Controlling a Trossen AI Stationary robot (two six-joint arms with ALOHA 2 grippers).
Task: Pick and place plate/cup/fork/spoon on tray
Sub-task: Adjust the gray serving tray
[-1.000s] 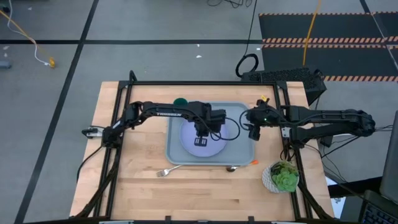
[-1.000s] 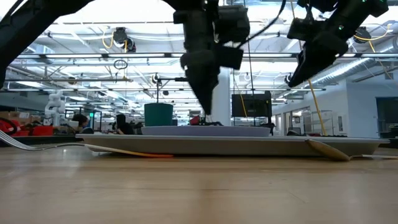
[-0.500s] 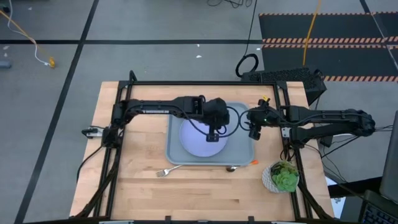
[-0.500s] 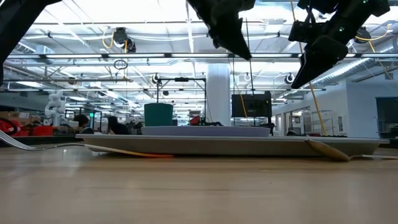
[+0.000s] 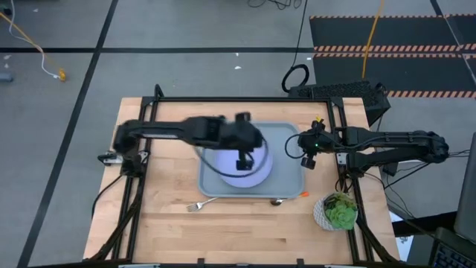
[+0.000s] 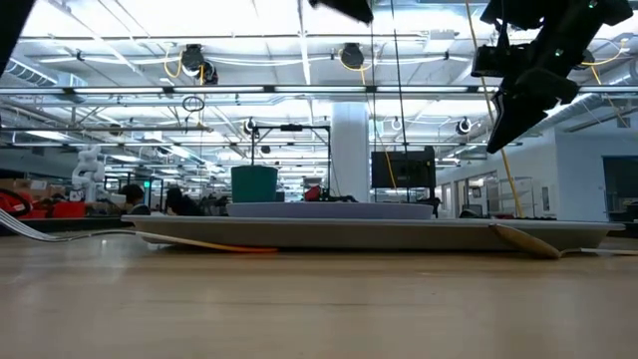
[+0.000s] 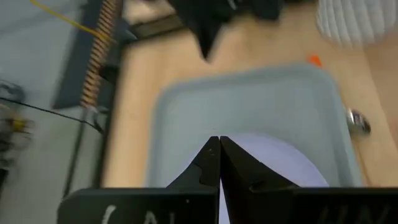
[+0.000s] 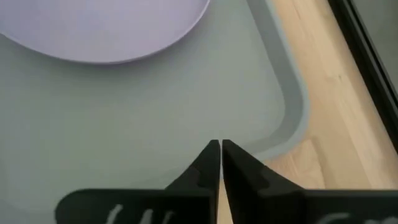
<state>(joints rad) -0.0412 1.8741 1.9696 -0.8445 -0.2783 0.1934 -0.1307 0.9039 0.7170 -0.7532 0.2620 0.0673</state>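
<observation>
We see the left gripper [image 5: 243, 161] lifted off the plate [image 5: 256, 173] since a second ago, now high above the tray [image 5: 286, 138], almost out the top of the low view; fingers have pinched together, empty. Left arm still reaches over the plate. Right gripper [image 5: 307, 161] snapped from wide to closed, barely shifted, over the tray's right rim.

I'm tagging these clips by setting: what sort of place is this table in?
Most likely a large open robotics lab or industrial workshop. The low view shows a high ceiling with exposed pipes and strip lights; the high view shows a concrete floor with hazard-striped mats around the framed wooden table.
</observation>
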